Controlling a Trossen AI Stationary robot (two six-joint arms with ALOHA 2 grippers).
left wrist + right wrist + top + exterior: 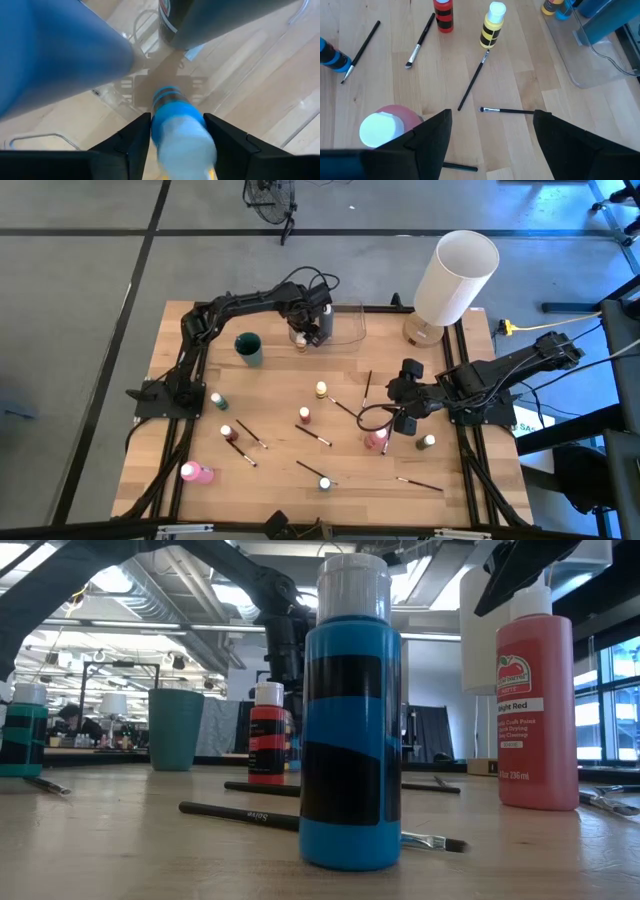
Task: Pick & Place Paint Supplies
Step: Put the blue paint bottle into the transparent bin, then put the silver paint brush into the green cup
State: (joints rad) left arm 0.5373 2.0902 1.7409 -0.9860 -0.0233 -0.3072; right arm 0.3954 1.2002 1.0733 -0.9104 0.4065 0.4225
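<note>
1. Nearest the low cam: blue-black bottle [350,730], upright by the tabletop's front edge, about mid-width. Pale cap, blue body w/ two black bands. One dark brush [300,820] lying flat just behind it. Not yet collected.
2. Front left corner: pink bottle [196,472] standing upright.
3. Along the left edge: green bottle [218,400] upright, pale cap. Reddish bottle [227,432] near it, toward the front.
4. Far left part: teal cup [248,348], upright, well apart from the bottles.
5. Far edge, mid: left gripper [310,330] over the clear container [350,325], jaws clamped on a blue bottle [177,130], cap up toward the wrist. Held there presumably for setting down inside; other bottles already stand in the container.
6. Tabletop centre: yellow-black bottle [492,27] and red-black bottle [443,15], both upright, apart from each other. Thin dark-handled brushes [313,436] scattered flat around them, pointing every which way.
7. Right of centre: right gripper [493,117] high over the wood, jaws spread wide, nothing between them. Red-pink bottle [382,127] just beside one finger, outside the gap, so looks like an approach needing a sideways shift before closing.
8. Toward the right edge: second green bottle [427,442], upright.
9. Far right corner: large white cylinder [455,275], clear of the work.
</note>
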